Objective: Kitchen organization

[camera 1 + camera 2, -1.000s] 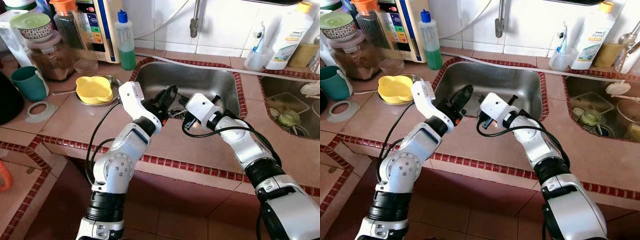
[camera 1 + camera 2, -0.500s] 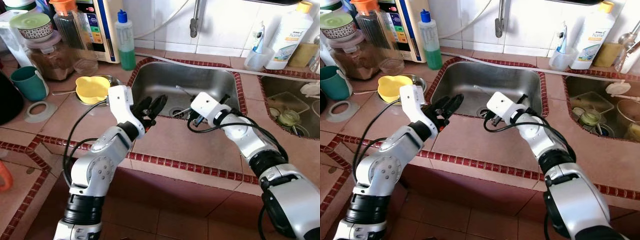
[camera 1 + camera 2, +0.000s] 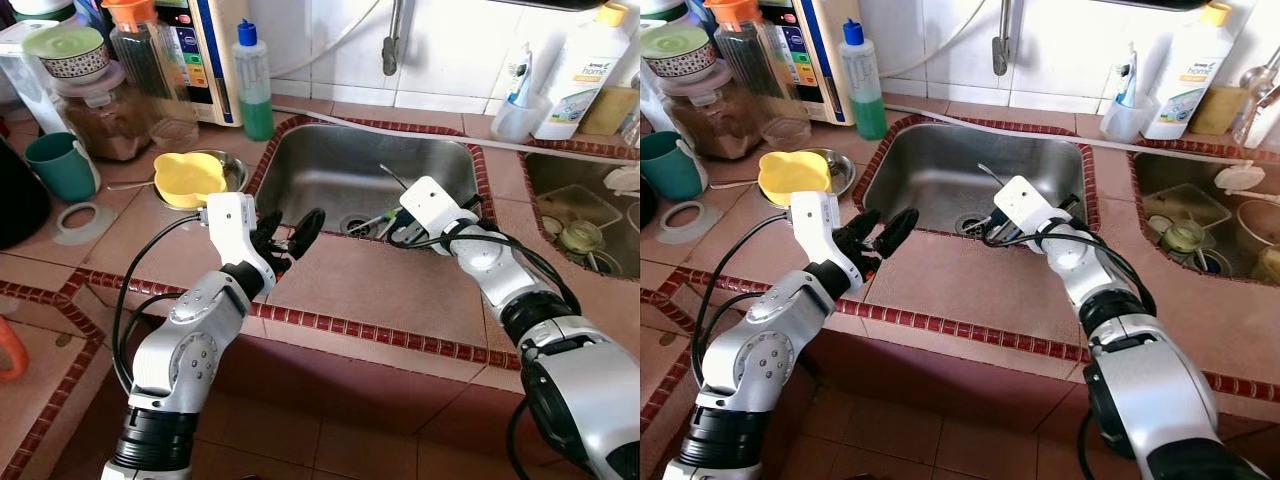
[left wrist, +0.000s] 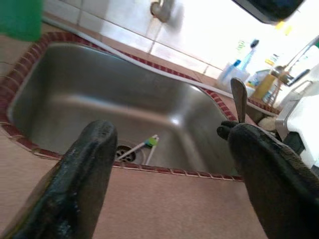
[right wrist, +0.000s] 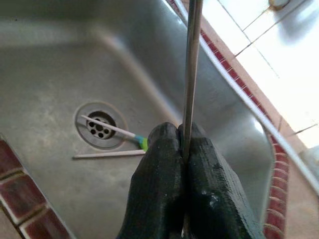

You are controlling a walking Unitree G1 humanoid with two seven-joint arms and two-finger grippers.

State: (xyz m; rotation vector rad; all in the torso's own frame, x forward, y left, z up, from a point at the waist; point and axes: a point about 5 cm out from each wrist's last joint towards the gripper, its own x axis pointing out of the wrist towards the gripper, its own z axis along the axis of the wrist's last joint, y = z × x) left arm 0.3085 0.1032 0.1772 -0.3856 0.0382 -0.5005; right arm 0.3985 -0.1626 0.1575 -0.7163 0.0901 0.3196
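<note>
Right gripper (image 5: 184, 164) has its two fingers pinched fully together on a thin metal utensil (image 5: 192, 64), probably a spoon, going by the bowl-shaped end (image 4: 238, 94) seen from the left wrist. The handle runs straight out past the fingertips, and the grip runs back along the fingers, over the sink (image 3: 330, 165) near its front rim. That's the weak point: a slick, narrow steel shaft held along the length of the pads can pivot or slide if the wrist rotates or swings fast, and it'd drop into the basin. The long end sticking beyond the fingers also gives leverage, so a knock against the sink wall or the tap (image 3: 390, 45) above could twist it loose. Left gripper (image 3: 285, 228) is spread wide with nothing between its fingers (image 4: 82, 174), hovering over the counter edge just short of the sink, facing the other hand. If the plan is a handover, the gap between those fingers is generous but the shaft is thin, so closing off-centre could flick it away. Below the right fingertips, a toothbrush (image 5: 117, 132) with a green head lies across the drain (image 5: 99, 127), with a thin stick (image 5: 107, 155) beside it. A dropped utensil would land on those and make the next pick messier. Cluttered counter beyond the left fingers, including a yellow bowl (image 3: 187, 178), teal mug (image 3: 60, 165) and green bottle (image 3: 252, 85); a wide swing that way risks a knock.
</note>
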